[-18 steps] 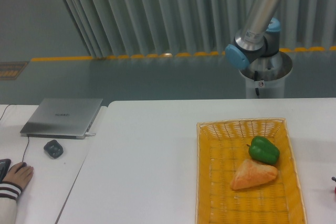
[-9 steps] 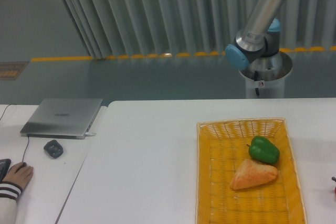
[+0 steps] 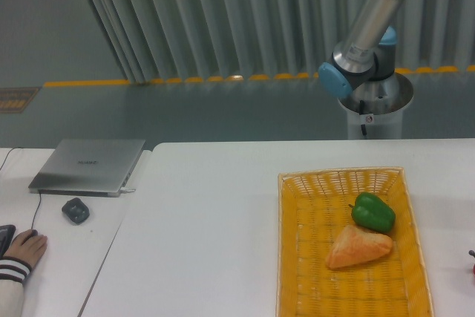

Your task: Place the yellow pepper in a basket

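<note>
The bright yellow-orange wicker basket [image 3: 300, 257] lies on the white table at the right. Inside it rest a green bell pepper [image 3: 373, 211] and an orange-tan triangular bread-like piece [image 3: 358, 247]. The yellow pepper is out of view. Only the arm's base and lower links [image 3: 369, 27] show behind the table, rising out of the top of the frame. The gripper itself is out of view.
A closed grey laptop [image 3: 89, 165] and a dark mouse [image 3: 75, 209] sit on the left table. A person's hand [image 3: 24, 249] rests at the left edge. A small red object [image 3: 472, 265] peeks in at the right edge.
The arm's upper link has shifted slightly to the right. Nothing on the table has moved.
</note>
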Robot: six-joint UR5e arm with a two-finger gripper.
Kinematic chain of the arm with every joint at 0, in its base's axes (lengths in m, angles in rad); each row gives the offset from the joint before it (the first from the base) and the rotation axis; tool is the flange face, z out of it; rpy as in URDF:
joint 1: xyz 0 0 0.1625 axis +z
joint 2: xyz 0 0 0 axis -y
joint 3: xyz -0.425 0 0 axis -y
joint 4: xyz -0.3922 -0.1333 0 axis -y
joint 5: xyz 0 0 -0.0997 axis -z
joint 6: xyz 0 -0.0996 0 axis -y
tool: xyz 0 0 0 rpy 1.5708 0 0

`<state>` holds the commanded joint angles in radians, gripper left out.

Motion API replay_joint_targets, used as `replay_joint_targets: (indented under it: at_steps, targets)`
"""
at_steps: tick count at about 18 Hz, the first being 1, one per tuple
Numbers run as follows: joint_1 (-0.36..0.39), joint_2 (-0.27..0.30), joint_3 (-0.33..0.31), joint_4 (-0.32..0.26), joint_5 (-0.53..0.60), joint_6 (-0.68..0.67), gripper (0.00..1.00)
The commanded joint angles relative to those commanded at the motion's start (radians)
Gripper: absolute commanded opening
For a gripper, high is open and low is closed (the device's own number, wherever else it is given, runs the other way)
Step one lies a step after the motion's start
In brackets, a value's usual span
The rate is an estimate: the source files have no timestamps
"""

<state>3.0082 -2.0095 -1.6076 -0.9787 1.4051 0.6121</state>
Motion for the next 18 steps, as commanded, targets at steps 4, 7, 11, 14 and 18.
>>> replay_joint_targets:
  at_steps: [4, 7, 11, 14, 18]
  targets:
    - [-0.018, 0.018, 0.000, -0.002, -0.002, -0.003, 0.63]
    - [-0.049, 0.057, -0.002, -0.006, -0.002, -0.034, 0.63]
    - [-0.142, 0.144, -0.044, -0.012, 0.003, -0.075, 0.63]
    - [-0.254, 0.205, -0.058, -0.015, 0.014, -0.159, 0.63]
    - [-0.461, 0.224, -0.041, -0.014, 0.121, -0.308, 0.63]
